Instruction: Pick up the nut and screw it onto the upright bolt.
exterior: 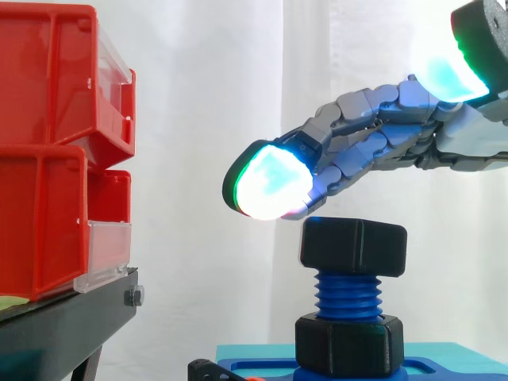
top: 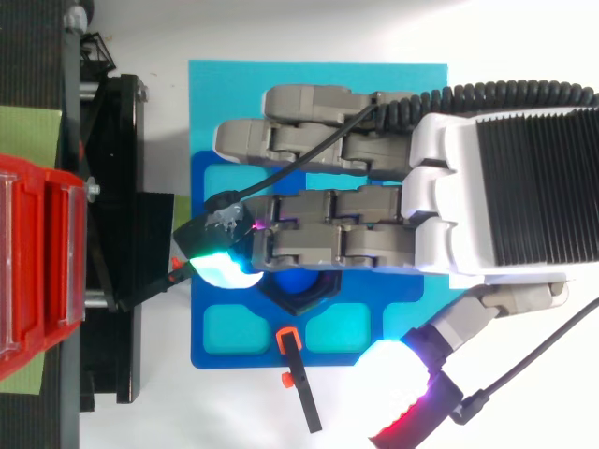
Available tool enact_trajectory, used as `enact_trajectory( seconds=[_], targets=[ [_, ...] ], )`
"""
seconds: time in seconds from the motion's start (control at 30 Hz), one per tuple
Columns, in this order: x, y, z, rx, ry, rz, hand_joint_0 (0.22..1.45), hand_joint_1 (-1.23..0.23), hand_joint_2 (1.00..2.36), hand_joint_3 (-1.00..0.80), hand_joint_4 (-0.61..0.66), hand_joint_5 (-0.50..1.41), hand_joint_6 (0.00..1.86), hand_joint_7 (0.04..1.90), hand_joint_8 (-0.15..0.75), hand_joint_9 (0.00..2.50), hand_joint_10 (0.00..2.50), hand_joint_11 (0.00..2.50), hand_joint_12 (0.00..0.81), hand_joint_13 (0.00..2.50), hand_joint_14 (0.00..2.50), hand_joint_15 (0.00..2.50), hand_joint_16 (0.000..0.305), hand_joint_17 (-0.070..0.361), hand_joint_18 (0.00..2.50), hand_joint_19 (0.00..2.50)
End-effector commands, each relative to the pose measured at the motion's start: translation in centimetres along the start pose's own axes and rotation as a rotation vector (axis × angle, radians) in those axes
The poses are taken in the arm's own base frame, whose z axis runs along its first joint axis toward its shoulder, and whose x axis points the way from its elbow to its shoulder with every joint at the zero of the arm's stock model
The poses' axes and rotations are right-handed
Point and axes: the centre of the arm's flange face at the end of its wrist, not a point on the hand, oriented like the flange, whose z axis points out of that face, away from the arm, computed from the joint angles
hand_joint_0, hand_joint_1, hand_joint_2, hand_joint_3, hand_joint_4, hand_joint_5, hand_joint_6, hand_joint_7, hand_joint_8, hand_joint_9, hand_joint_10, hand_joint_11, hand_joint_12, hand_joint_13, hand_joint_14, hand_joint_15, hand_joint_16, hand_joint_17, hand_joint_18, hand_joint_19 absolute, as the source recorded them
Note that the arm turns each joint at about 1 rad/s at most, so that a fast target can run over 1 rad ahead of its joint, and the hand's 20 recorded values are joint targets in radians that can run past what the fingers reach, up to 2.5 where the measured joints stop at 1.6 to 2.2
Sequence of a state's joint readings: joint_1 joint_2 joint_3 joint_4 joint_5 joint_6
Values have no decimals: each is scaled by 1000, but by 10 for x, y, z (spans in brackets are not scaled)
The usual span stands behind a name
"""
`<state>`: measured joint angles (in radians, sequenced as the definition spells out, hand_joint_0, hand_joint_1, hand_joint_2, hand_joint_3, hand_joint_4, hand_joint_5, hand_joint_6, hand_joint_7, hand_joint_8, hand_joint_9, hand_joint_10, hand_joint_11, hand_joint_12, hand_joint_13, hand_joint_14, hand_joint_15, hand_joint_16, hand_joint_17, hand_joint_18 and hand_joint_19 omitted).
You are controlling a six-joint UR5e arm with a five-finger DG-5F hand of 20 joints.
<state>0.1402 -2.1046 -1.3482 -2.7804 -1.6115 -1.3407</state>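
The grey robot hand [exterior: 373, 135] holds its fingers nearly straight, gripping nothing; one glowing fingertip [exterior: 270, 186] hovers just over the upper black hexagonal plastic nut [exterior: 353, 246]. This nut sits atop one upright blue threaded bolt [exterior: 347, 294], and a second black nut [exterior: 349, 343] sits at its foot. Two red plastic bins [exterior: 48, 79] stand stacked.

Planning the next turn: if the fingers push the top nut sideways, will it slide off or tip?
Probably neither: the top nut seems threaded on the blue bolt, so it likely spins instead. Its flat sides look stiff and grippable.
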Motion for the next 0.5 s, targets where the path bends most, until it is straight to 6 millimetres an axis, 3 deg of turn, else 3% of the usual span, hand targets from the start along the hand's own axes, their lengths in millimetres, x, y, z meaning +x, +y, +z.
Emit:
enact_trajectory(
  seconds=[0.0,0.47],
  targets=[
    [2,-1,-2,0,12,0,484,66,1000,-500,166,-143,503,798,175,138,0,0,304,0,0,0,39,87,0,0],
    [1,-9,-6,-3,36,0,497,-76,1000,-500,264,-97,504,985,247,423,0,0,209,179,0,0,21,48,0,0]
  ],
)
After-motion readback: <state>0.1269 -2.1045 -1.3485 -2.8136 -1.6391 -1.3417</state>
